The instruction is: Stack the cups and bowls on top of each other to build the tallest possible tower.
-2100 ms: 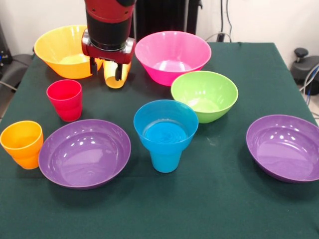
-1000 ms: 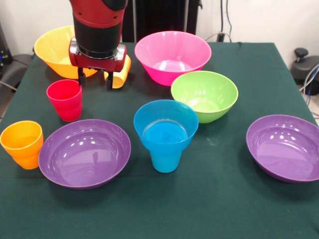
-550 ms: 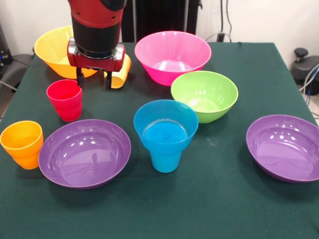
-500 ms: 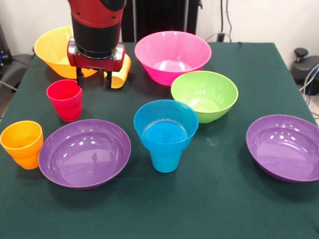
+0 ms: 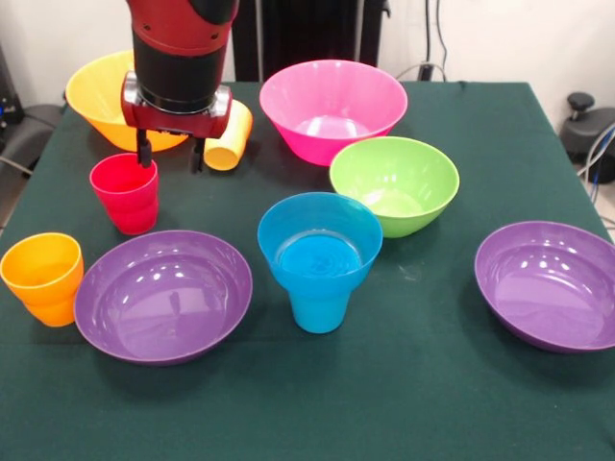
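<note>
Fingers (image 5: 144,152) of the gripper (image 5: 170,158) spread wide, empty, beside the glossy red plastic cup (image 5: 125,192) at upper left; centre them over its rim before lowering.

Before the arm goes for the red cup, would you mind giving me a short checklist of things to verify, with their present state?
1. Gripper open: ok, jaws apart.
2. Gripper lined up over the red cup: not ok, one jaw is at the cup's far rim, the other off to the side.
3. Red cup upright, mouth up: ok.
4. Blue bowl seated on the blue cup: ok, it looks level.
5. Yellow cup out of the way: cannot tell, it lies on its side close behind the gripper.
6. Purple bowl clear of the red cup: ok, a gap shows.
</note>
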